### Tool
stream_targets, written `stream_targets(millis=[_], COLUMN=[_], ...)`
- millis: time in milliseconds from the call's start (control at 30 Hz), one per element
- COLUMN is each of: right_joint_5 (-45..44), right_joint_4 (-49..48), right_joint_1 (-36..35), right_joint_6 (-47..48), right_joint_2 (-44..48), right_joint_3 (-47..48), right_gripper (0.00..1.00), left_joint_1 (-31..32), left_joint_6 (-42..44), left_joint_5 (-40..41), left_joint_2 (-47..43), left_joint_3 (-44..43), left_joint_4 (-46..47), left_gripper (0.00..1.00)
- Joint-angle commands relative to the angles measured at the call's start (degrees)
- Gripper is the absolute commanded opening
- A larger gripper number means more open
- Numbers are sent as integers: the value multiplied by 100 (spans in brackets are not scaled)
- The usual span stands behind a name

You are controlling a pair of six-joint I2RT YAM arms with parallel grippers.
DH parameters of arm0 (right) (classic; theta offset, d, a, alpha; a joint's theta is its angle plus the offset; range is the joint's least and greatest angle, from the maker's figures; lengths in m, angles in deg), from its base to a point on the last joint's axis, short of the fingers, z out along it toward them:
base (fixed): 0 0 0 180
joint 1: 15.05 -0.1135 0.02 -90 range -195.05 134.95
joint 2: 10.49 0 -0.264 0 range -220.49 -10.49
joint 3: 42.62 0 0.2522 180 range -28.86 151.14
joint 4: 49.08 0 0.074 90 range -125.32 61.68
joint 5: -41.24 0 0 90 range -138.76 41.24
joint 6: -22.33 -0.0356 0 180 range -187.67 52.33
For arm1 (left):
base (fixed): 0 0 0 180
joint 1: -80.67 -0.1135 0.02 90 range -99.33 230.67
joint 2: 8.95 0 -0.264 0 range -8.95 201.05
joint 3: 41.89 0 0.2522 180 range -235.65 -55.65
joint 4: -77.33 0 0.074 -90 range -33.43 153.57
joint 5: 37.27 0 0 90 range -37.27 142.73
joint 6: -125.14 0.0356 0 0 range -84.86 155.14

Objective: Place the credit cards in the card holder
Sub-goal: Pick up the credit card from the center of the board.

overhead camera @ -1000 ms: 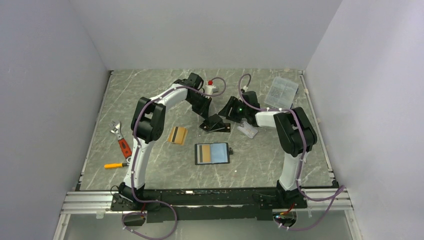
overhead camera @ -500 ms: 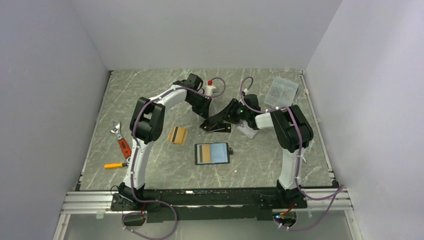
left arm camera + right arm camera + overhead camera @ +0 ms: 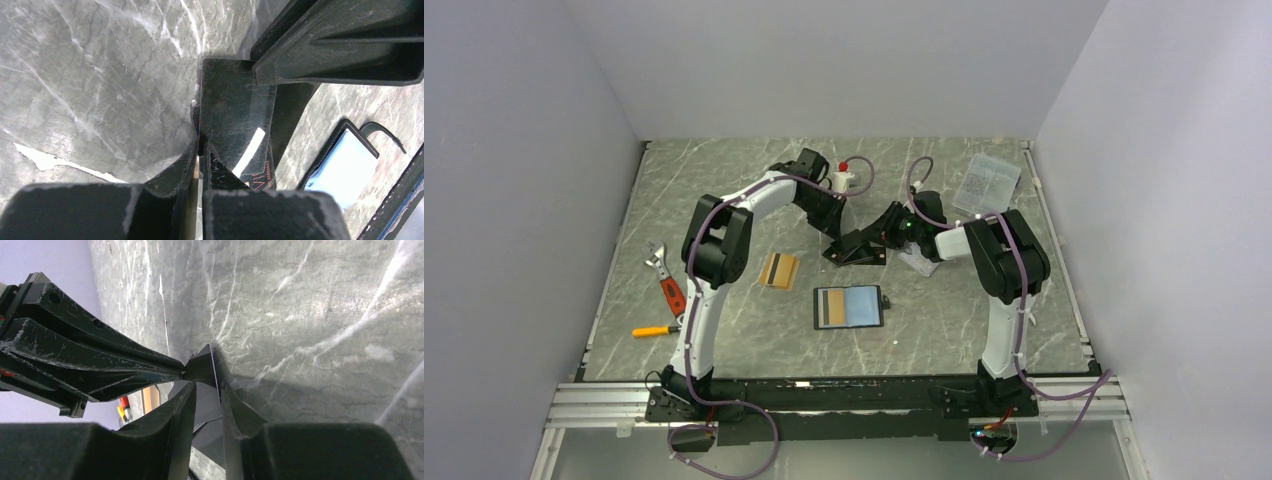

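The card (image 3: 232, 110) in the black left gripper (image 3: 200, 148) was glossy black with a pale streak. Beneath that gripper the table (image 3: 100, 75) was grey marble veined white. Near it, the card holder (image 3: 345, 167) showed light blue lining edged in black.

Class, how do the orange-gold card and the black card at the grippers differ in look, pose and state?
The orange-gold card is gold with a dark stripe; the black card is black. The orange-gold card lies flat on the table; the black card is tilted up. Nothing touches the orange-gold card; the left gripper pinches the black card. Both are outside the card holder.
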Motion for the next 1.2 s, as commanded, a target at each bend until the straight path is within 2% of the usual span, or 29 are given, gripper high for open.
stream_targets(millis=[0,167,300,333,367,433,567,733,833,1033,1167], right_joint_5=[98,150,235,247,249,233,280,353,397,721,1355], right_joint_4=[16,155,34,29,32,113,218,140,33,-54,-187], right_joint_1=[-13,-17,-17,-15,-10,-15,-8,-21,-14,-15,-11], right_joint_6=[123,199,67,48,44,96,246,403,505,640,757], right_joint_2=[252,274,243,266,303,422,703,980,1156,1511,1844], right_joint_3=[146,269,280,282,278,265,181,-44,-238,-385,-531], right_gripper=[26,16,0,0,0,0,0,0,0,0,0], left_joint_1=[31,27,23,17,-4,-60,-194,-328,-375,-428,-419], left_joint_6=[59,72,106,118,132,158,265,457,562,987,995], left_joint_5=[202,223,216,208,179,7,-305,-764,-1167,-1952,-2138], left_joint_2=[-136,-182,-255,-277,-313,-415,-692,-1059,-1188,-1229,-1562], left_joint_3=[199,200,161,149,127,59,-25,24,138,104,312], left_joint_4=[-68,-64,-98,-119,-156,-252,-502,-723,-788,-1225,-1315], left_gripper=[8,8,9,12,18,45,61,88,98,99,99])
